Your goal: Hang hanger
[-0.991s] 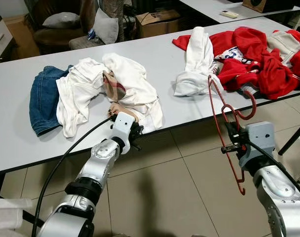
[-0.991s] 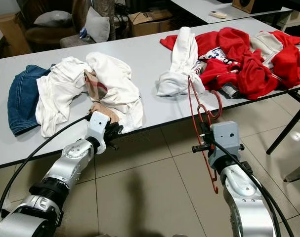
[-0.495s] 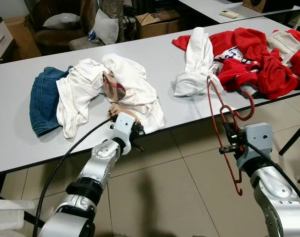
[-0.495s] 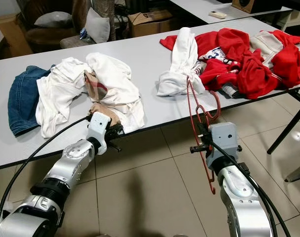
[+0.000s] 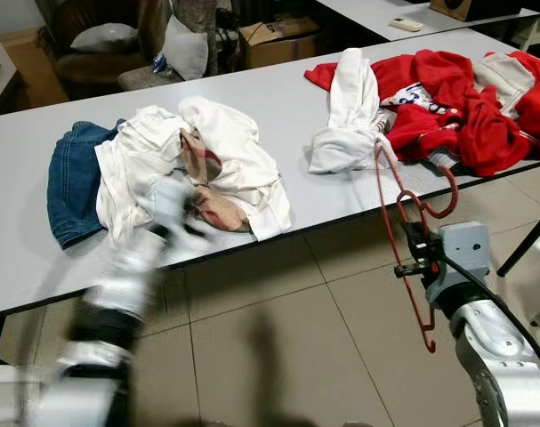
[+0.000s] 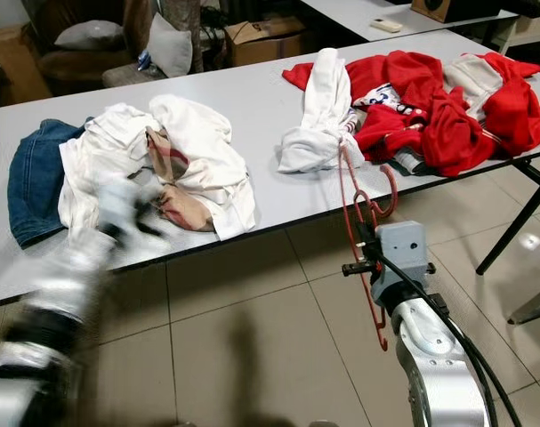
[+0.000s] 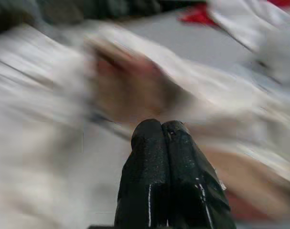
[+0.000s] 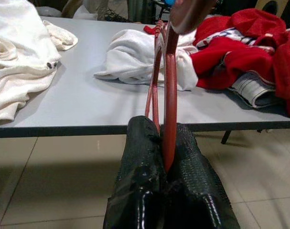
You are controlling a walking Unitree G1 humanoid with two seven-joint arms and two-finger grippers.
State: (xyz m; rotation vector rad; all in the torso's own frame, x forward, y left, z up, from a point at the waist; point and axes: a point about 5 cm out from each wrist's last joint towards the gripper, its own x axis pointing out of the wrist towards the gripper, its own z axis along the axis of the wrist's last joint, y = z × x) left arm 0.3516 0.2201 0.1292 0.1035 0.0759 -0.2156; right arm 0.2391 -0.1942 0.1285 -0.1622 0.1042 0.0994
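Gripping red hanger (image 5: 403, 233) upright, right tool (image 5: 415, 258) clenched; left tool (image 7: 162, 128) pinched empty.

Red hanger (image 5: 410, 238) showing, white clothes (image 5: 225, 147), blue jeans (image 5: 69, 182), red garments (image 5: 470, 98), grey table (image 5: 287, 111), beige floor tiles (image 5: 278, 356)
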